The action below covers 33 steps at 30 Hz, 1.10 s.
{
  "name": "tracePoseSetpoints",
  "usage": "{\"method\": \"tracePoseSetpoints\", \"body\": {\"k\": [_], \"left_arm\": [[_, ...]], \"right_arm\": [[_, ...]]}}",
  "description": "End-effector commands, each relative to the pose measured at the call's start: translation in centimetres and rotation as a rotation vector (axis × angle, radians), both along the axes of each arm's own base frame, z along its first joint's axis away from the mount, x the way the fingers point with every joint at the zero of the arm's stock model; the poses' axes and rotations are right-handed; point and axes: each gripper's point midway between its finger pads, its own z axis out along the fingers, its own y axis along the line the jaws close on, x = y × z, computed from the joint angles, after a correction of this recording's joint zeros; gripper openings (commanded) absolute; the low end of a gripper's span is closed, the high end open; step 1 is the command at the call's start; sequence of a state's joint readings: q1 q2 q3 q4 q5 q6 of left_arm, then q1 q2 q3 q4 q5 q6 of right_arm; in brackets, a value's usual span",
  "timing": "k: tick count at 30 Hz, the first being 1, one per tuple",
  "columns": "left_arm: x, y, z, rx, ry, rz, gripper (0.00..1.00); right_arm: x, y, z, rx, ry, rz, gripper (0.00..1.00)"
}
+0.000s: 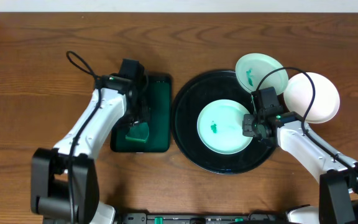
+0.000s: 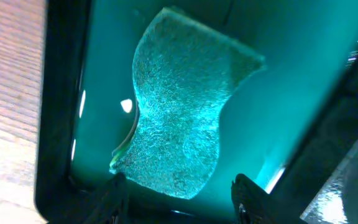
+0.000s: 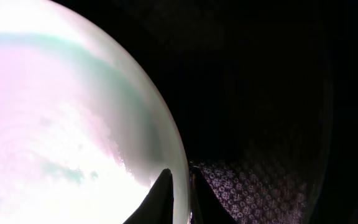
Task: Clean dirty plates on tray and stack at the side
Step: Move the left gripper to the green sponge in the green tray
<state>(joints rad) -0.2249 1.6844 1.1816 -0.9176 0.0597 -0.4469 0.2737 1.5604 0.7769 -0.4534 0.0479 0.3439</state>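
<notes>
Plate [image 1: 224, 127] with the green smear lies at the tray [image 1: 186, 134] centre, its right rim clamped by your right gripper [image 3: 180, 180], while the left gripper [image 2: 178, 183], fingers spread above the sponge [image 2: 179, 106] left of the tray, must travel rightward.

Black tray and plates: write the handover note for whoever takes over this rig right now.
Left gripper: open, fingers still above the green sponge lying in the green rectangular tray; not gripped yet.
Right gripper: pinching the rim of the centre plate on the black tray.
Centre plate has a green smear. Second plate, also marked, sits over the tray's far rim. Third plate looks clean, on the table beside the tray.
Done: apparently one plate. Left: wipe two, stack all at the side.
</notes>
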Motion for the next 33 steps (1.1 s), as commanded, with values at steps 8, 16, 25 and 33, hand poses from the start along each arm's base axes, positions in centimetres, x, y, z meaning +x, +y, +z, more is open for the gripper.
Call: {"method": "tracePoseSetpoints", "body": {"k": [8,16,25,33], "left_arm": [[-0.7,0.4,-2.6,0.031,0.045,-0.009,0.53],[-0.4,0.4,-4.8,0.022,-0.008,-0.061,0.47],[-0.2,0.3,-5.2,0.025,-0.023,-0.126,0.45],[-1.1,0.6,-7.4,0.023,-0.038,-0.125,0.45]], "right_arm": [[-0.4,0.3,-0.5,0.008,0.019,0.013,0.10],[-0.4,0.3,-0.5,0.008,0.019,0.013,0.10],[-0.4,0.3,-0.5,0.008,0.019,0.013,0.10],[-0.4,0.3,-0.5,0.008,0.019,0.013,0.13]]}}
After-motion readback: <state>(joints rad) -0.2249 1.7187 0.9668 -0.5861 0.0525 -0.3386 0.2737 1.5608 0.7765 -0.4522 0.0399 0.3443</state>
